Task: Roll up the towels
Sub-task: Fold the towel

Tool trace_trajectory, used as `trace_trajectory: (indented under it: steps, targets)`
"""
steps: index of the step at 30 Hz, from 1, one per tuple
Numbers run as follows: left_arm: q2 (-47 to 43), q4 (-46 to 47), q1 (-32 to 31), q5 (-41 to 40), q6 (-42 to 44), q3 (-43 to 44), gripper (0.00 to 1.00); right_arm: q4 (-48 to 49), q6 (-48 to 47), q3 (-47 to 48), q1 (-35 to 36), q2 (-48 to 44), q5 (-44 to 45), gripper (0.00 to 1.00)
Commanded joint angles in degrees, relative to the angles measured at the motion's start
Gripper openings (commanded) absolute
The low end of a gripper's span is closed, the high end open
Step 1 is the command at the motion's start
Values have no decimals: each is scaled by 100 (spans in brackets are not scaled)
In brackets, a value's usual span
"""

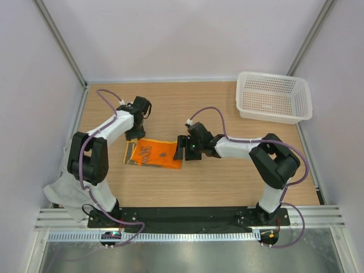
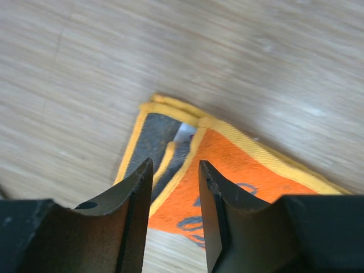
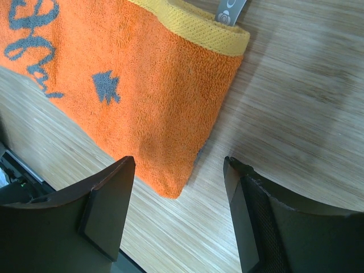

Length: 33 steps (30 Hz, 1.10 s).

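The orange towel (image 1: 154,153) lies flat on the wooden table (image 1: 227,182), between the two arms. The left gripper (image 1: 134,135) hovers over its folded left end, jaws narrow and empty. The right gripper (image 1: 180,149) has its jaws wide over the right corner.

Your left arm (image 1: 85,156) rises from its base to a high folded elbow. Its white forearm runs forward and inward, and the wrist bends so the left gripper (image 2: 175,168) points down, jaws a narrow gap apart with nothing pinched between them. Your right arm (image 1: 273,162) folds at the elbow and lays its forearm leftward toward the middle, low and close to level, ending in the right gripper (image 3: 179,165) with jaws spread wide and gripping nothing. In the top view the two grippers sit near each other but apart, around mid-depth.
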Motion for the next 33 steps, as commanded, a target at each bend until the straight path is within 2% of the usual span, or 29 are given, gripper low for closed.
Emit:
trace_trajectory:
  steps: [1, 5, 9, 11, 13, 14, 17, 18, 21, 22, 24, 26, 33]
  targets:
    - [-253, -556, 20, -549, -4, 45, 42, -995, -169, -328, 24, 315, 359, 72]
    - [-594, -601, 3, -523, -207, -192, 43, -1224, -239, -222, 33, -35, 544, 71]
    - [-1323, -58, -112, 30, -154, -631, 41, -1400, -319, -99, 42, -590, 746, 71]
    - [-1439, 128, -112, 582, -119, -746, 38, -1462, -336, -12, 50, -801, 825, 70]
    - [-1518, 479, -121, 1031, -119, -947, 36, -1314, -310, 50, 50, -1012, 686, 68]
    - [-1510, 593, -112, 1520, -136, -1018, 35, -1208, -301, 59, 50, -1056, 580, 67]
    - [-1440, 998, -121, 2042, -259, -1308, 33, -594, -56, 103, 42, -969, -183, 56]
    - [-1431, 1129, -138, 2096, -346, -1378, 32, -409, 41, 120, 42, -882, -690, 49]
    - [-1334, 1271, -129, 2114, -426, -1590, 30, 530, 515, 77, 50, -486, -1291, 37]
    - [-1290, 1271, -121, 2123, -452, -1625, 29, 1012, 768, -2, 33, -285, -1562, 35]
    - [-1167, 1219, -129, 2062, -488, -1678, 27, 1323, 972, -72, 50, -126, -1705, 31]
    - [-1123, 1201, -121, 2061, -497, -1704, 26, 1684, 1130, -213, 50, 94, -1837, 29]
    - [-1167, 1061, -112, 1631, -584, -2003, 25, 1808, 1035, -626, 42, 481, -1776, 25]
